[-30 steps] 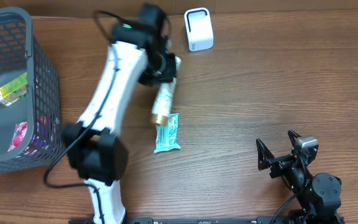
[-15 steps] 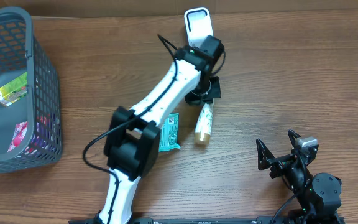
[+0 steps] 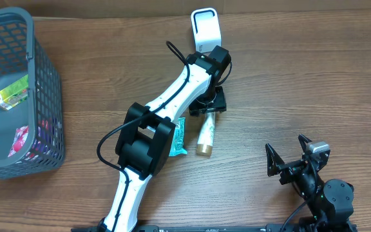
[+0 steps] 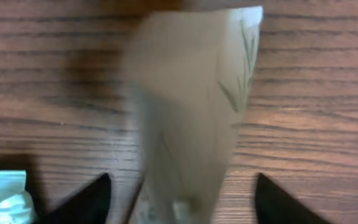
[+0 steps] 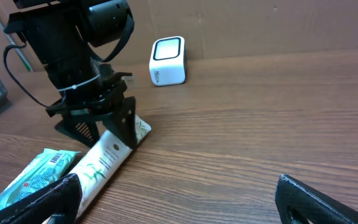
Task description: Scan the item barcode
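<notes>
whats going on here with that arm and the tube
The left gripper hangs open over a cream plastic tube with a gold cap, lying flat on the wooden table near the white box-shaped scanner, beside a teal packet. Its jaws straddle the tube's upper end without gripping. The right gripper sits open and idle.

The brown wooden table [image 3: 301, 84] carries four things. A white scanner [image 3: 205, 27] stands upright near its far edge. Nearer the robot than the scanner, a cream tube [image 3: 205, 134] lies flat on the wood, its gold cap pointing away from the scanner. A teal packet [image 3: 179, 136] lies just beside the tube, left of the scanner's line. A grey mesh basket [image 3: 49, 103] sits well to the scanner's left.
</notes>
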Robot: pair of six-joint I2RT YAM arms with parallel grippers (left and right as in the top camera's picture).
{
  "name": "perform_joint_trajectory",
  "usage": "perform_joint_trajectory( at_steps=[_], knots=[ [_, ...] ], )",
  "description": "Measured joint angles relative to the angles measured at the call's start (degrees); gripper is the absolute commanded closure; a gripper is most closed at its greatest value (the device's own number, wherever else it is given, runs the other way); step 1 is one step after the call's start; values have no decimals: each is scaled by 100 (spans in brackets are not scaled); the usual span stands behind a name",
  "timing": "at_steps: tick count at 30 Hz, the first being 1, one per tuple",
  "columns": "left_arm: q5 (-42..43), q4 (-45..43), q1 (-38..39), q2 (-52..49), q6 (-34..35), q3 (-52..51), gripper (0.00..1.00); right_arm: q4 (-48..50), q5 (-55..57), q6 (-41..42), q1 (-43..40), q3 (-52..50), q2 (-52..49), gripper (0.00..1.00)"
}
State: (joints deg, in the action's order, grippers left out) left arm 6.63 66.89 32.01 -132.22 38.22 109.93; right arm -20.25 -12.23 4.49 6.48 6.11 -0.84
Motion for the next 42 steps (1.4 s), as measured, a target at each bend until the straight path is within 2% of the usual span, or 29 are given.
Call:
perform_joint_trajectory(
  at_steps=[5, 8, 20, 24, 36, 42],
  knots=[
    [0, 308, -146, -2, -363, 120, 30, -2, 2, 0, 0, 0, 0, 0],
    [-2, 787, -400, -2, -584, 605, 34, 0, 0, 0, 0, 0, 0, 0],
    [-7, 2778, -1875, 9, -1340, 4854, 36, 0, -2, 2, 0, 0, 0, 0],
    [20, 2938, -2492, 90, -1475, 5958, 35, 0, 0, 2, 0, 0, 0, 0],
    [-221, 2959, -5060, 678, -1429, 6295, 28, 0, 0, 2, 0, 0, 0, 0],
    [-466, 2946, -6161, 678, -931, 5919, 25, 0, 0, 0, 0, 0, 0, 0]
  ],
)
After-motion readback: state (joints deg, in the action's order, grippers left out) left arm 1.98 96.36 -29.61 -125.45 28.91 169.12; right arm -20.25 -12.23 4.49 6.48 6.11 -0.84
